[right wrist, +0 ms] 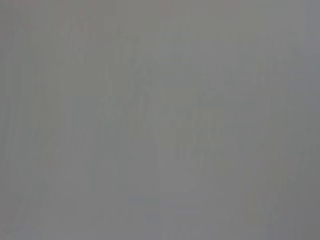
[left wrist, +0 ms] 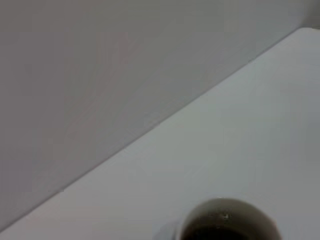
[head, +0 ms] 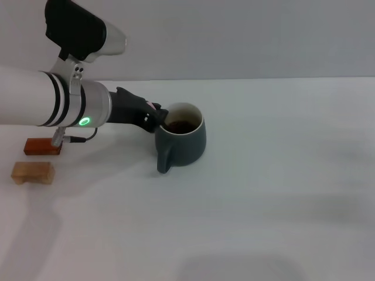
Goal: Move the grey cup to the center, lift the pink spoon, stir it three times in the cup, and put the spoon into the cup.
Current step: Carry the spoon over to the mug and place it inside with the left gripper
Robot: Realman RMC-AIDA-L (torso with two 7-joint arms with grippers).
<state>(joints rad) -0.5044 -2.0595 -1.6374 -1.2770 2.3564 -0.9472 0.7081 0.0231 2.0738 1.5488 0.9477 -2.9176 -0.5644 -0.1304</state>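
Head view, far left: a red-brown block (head: 42, 146) and a tan wooden block (head: 33, 172) lie on the table (head: 281, 193), well apart from the cup. Neither is my concern unless my forearm sweeps them.
Left gripper: my left gripper (head: 157, 119) is at the near-left rim of the grey cup (head: 183, 142), touching or just over the lip. I cannot tell whether my fingers are apart, together or clamped on something; the wrist body hides them.
Pink spoon: I judge a small pale pink fleck at my fingertips may be the pink spoon (head: 156, 106), but it is too small to be sure. I see no spoon lying on the table.
Grey cup: upright, left of the table's middle, handle toward the camera, dark liquid inside. The left wrist view shows its pale rim (left wrist: 227, 220) and the dark liquid low in frame.
Right gripper: not in sight; its wrist view shows plain grey only.
Risk, tipping: my fingers sit at the rim, so a sideways push could tilt the cup and slop the liquid.
Risk, spill in stirring: the liquid sits well below the rim, but a wide or fast stir may splash it over the lip.
Risk, spoon: if held only at the handle tip, it may twist or drop outside the cup.
Risk, placement: the cup seems off-centre; stirring here would leave that step unmet.
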